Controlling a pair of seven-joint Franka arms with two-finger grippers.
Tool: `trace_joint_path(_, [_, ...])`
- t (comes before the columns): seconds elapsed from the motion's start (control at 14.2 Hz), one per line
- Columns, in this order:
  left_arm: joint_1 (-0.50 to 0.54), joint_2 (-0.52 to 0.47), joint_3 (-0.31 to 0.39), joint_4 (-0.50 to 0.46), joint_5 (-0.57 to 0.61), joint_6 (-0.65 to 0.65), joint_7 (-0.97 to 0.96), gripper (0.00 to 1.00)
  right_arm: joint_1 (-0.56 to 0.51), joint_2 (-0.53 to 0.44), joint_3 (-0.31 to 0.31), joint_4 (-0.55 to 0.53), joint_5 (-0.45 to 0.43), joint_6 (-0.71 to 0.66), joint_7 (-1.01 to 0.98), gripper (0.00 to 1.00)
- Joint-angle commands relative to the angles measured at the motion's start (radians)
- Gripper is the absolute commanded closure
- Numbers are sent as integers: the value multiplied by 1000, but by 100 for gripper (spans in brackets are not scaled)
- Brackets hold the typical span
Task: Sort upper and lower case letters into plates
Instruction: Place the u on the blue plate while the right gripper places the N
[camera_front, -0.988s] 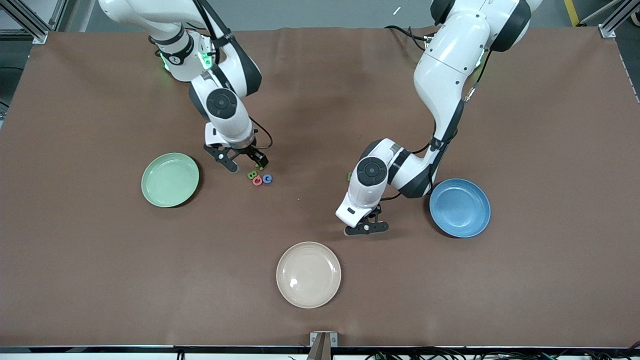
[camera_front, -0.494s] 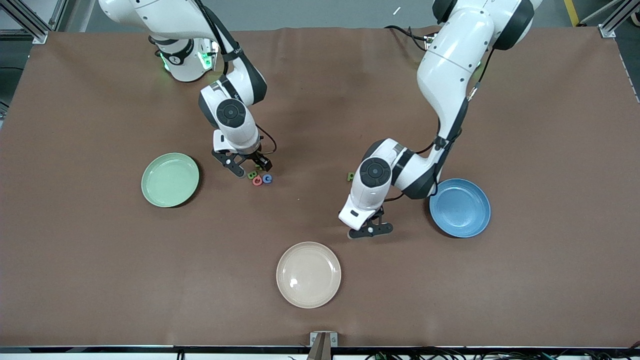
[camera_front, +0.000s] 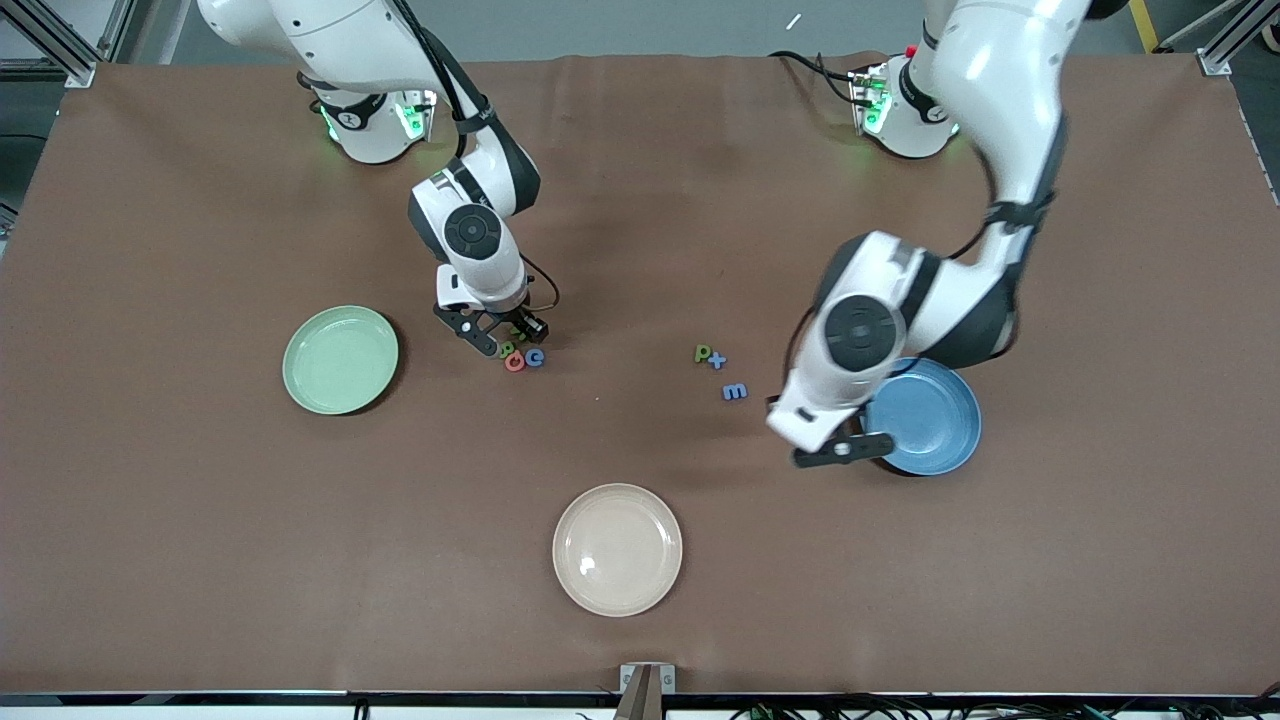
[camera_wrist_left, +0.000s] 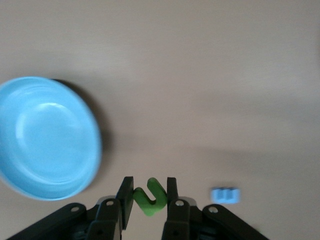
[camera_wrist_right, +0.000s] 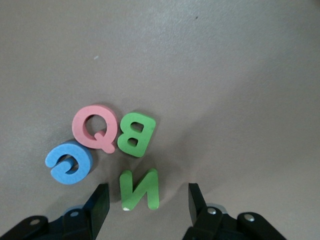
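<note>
Right gripper (camera_wrist_right: 147, 202) low over the bench (camera_front: 640, 620), at the cluster of letters near the pale green plate (camera_front: 340, 360). Fingers (camera_wrist_right: 99, 204) apart, straddling the green N (camera_wrist_right: 140, 189), which lies flat between them with a gap on each side, untouched. Beside the N: green B (camera_wrist_right: 136, 134), red Q (camera_wrist_right: 95, 127) and blue G (camera_wrist_right: 67, 161), all flat on the bench, B and Q touching, G just beside Q.

Left gripper (camera_wrist_left: 148, 200) up in the air over the bench at the rim of the blue plate (camera_wrist_left: 45, 137). Fingers (camera_wrist_left: 125, 197) clamped on a small green letter (camera_wrist_left: 149, 196), pinched from both sides and standing out from the tips.

On the bench between the two grippers: green p (camera_front: 703, 353), blue plus-shaped letter (camera_front: 717, 361) touching it, and blue m (camera_front: 735, 392) a little nearer the front camera. Cream plate (camera_front: 617, 549) nearest the camera, well apart from every letter.
</note>
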Motion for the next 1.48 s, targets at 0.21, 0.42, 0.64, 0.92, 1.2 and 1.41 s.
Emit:
trace_joint_path(0.21, [306,-184,-125,-248,7,35,243,81,19,9,-8,-4,-11,18,26,78])
trace_joint_path(0.42, [410,-190,-142,-330,7,113,352,81,13,5,-10,-4,-11,7,25,98])
trace_joint_path(0.64, [453,-175,-141,-401,8,229,380,81,-8,-53,-14,2,-11,-54,5,100])
trace_joint_path(0.92, [483,-138,-139,-484,8,402,383,81,-140,-213,-14,-8,-10,-218,-188,100])
trace_joint_path(1.2, [481,-91,-139,-483,10,448,381,81,-280,-351,-13,-91,-10,-272,-399,100])
trace_joint_path(1.41, [480,-69,-139,-481,16,449,381,81,-408,-394,-13,-162,-8,-258,-606,100])
